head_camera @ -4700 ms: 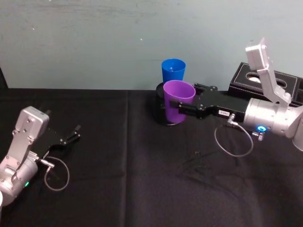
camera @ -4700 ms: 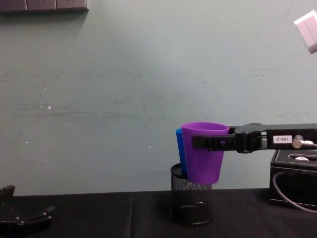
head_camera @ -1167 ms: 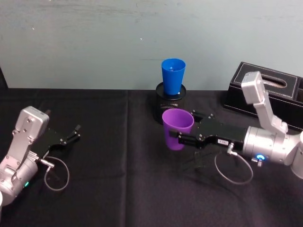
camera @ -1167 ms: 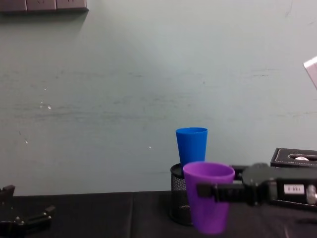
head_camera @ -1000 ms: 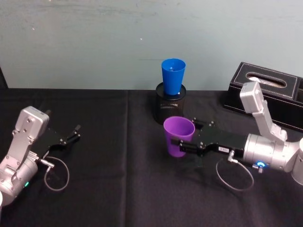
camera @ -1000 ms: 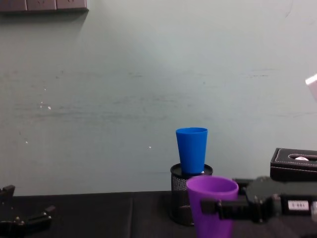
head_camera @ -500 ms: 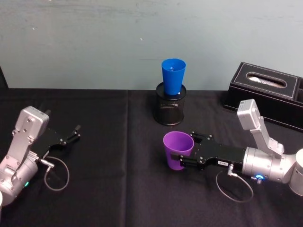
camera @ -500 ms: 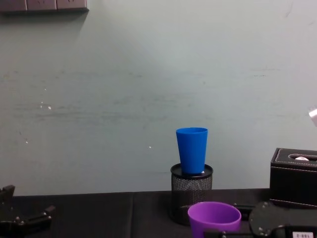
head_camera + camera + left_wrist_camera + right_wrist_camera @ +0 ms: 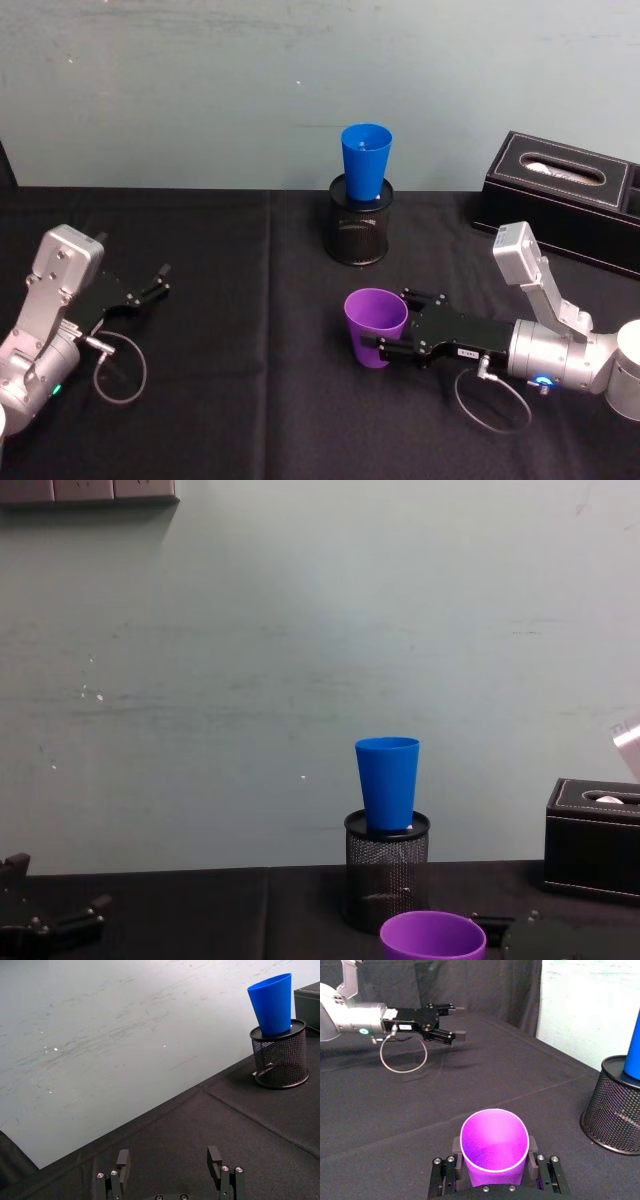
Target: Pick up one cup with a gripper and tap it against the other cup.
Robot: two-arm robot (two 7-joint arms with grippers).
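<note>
Near the table's centre, the right gripper [image 9: 383,349] pinches the purple cup [image 9: 374,327] upright, low over the black cloth [image 9: 250,400], well apart from the blue cup [image 9: 365,162] standing on the mesh holder [image 9: 359,230]. Left gripper [image 9: 150,284] rests parked, jaws spread. Judged step: set-down; next, release.

Head view high, angled down; chest view low, level; both sharing blue cup [image 9: 366,161] on mesh holder [image 9: 386,872].
</note>
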